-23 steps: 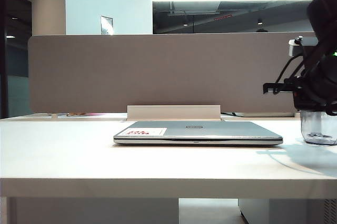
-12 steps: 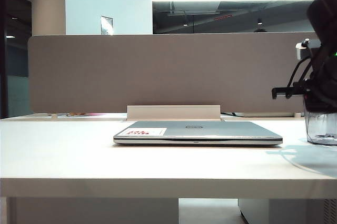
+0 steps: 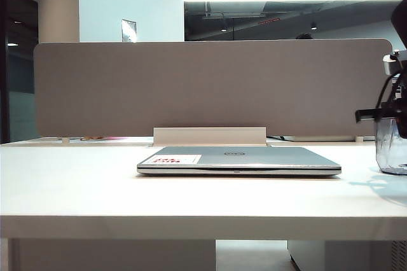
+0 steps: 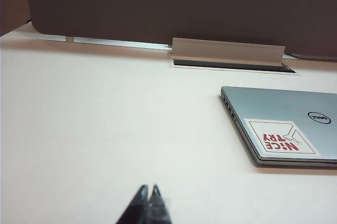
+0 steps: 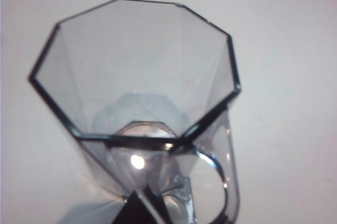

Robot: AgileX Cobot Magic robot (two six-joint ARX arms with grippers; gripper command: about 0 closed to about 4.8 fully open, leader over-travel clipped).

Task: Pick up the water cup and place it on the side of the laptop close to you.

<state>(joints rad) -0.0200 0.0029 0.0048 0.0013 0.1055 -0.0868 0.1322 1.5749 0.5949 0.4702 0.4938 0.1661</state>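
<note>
Right gripper [image 5: 145, 205] sits at bottom centre of the right wrist view, dark fingertips at the near wall of the water cup [image 5: 139, 103], just beside its squared handle – whether they are clamped on the rim wall, with one finger inside, or only resting against the outside can't be made out. In the exterior view that gripper [image 3: 395, 118] is at the far right edge, mid-height, with the water cup [image 3: 392, 153] under it, partly cut off by the frame; whether its base touches the table or is just off it I can't tell. A rim grip would probably keep the cup upright and leave the base free for setting down. The cup looks empty – clear tinted walls, faceted bottom visible straight through, no liquid line. Left gripper [image 4: 148, 203] pokes in at bottom centre of the left wrist view, tips pressed together, holding nothing, parked over bare table well apart from the laptop [image 4: 284, 126] at the right of that frame. The laptop [image 3: 238, 159] lies lid-closed at centre of the exterior view, sticker at its lower left corner, with a bare strip of table below it in frame. Judgement: whether the cup is gripped I can't tell, and the carry to the laptop's near side is not yet done.
</note>
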